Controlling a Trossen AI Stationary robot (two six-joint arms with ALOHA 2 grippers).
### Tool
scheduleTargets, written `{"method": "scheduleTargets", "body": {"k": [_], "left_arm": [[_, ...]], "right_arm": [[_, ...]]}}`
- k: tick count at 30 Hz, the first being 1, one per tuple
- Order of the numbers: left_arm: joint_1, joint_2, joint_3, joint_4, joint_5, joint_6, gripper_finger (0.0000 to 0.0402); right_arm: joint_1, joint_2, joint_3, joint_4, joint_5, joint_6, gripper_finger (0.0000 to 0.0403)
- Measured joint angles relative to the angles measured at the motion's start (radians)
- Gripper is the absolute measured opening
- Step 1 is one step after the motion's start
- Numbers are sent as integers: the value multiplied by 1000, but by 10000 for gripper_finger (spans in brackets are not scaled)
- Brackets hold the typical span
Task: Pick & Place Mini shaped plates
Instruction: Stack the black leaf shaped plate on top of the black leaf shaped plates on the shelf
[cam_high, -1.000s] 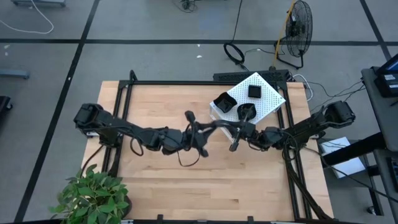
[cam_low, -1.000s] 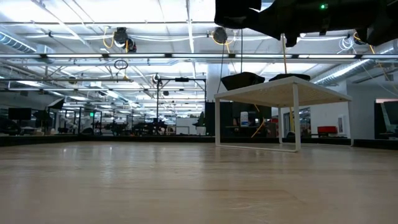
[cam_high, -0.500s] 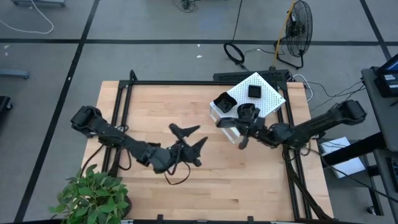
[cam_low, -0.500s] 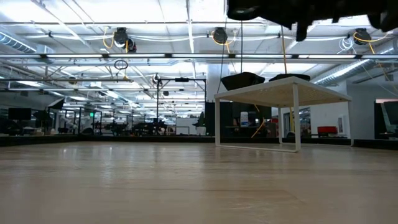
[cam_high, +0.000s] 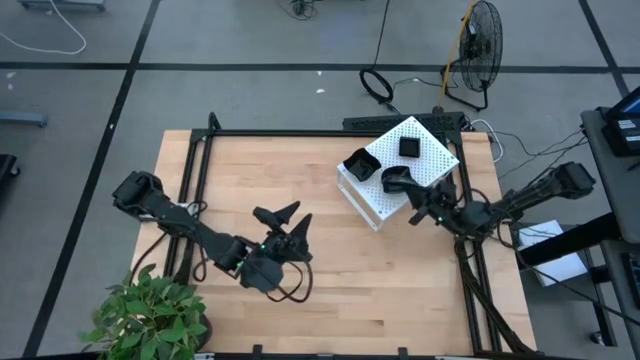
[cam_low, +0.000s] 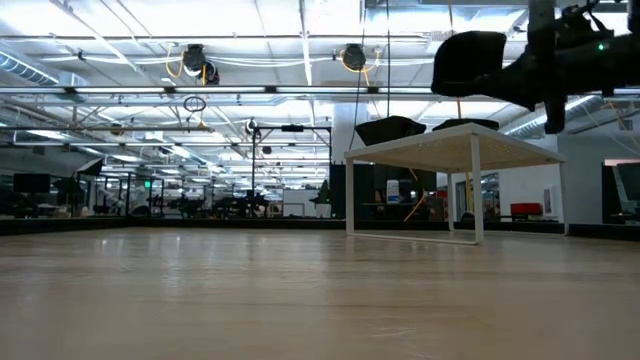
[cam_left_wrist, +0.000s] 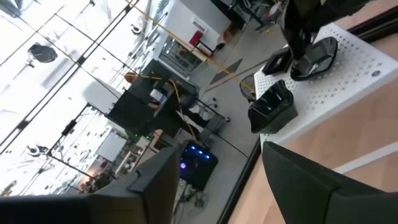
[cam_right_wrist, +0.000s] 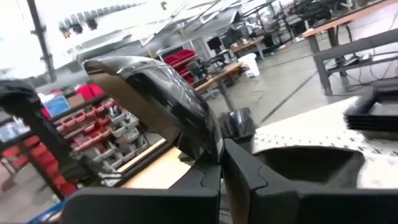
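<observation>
**Another mini plate on its way to the white box**

The mini plate (cam_right_wrist: 155, 93) you are carrying is clamped by its edge in the right end effector (cam_high: 422, 212), just above the box's right near edge. Three plates (cam_high: 384, 165) already sit on the white perforated box (cam_high: 432, 158) at the table's (cam_high: 250, 170) far right. Setting this one down is what remains; no others show on the table. Your left end effector (cam_high: 284, 224) hangs empty, fingers apart, over the table's near middle.
</observation>
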Motion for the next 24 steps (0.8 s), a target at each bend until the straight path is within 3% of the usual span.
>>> {"method": "scheduleTargets", "body": {"k": [9,24], "left_arm": [[8,0,-1,-151,1,-183,224],[8,0,-1,-167,36,-207,217]], "right_arm": [[38,-17,-62,6,123,-5,0],[76,-26,-60,-14,130,-109,13]]}}
